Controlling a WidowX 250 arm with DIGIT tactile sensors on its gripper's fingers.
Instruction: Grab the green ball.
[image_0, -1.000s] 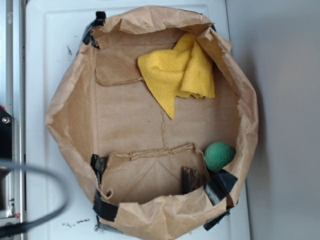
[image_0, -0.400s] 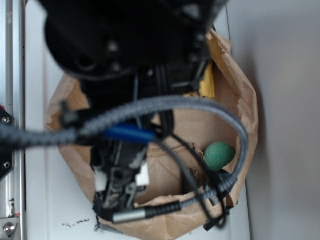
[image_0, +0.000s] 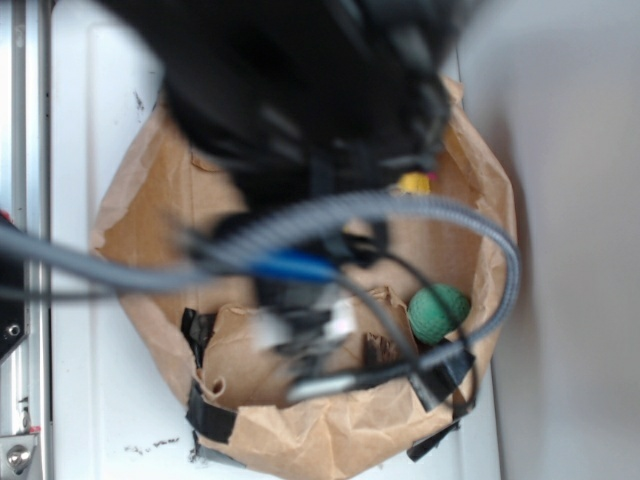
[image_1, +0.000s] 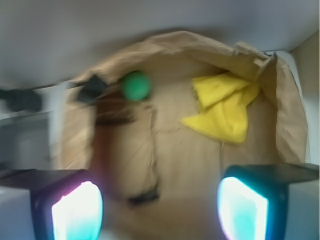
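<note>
Paper bag (image_0: 150, 200) on white table (image_0: 75, 130)

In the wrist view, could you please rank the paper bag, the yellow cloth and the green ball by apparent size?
1. Paper bag, by far the largest; it holds the other two.
2. Yellow cloth.
3. Green ball, clearly the smallest, despite the blur.

Looks like a lab bench: plain white table (image_0: 75, 150), metal rail (image_0: 25, 120) along one edge, taped paper bag (image_0: 140, 200) as a makeshift bin, bare grey surface (image_0: 570, 200) beside.
</note>
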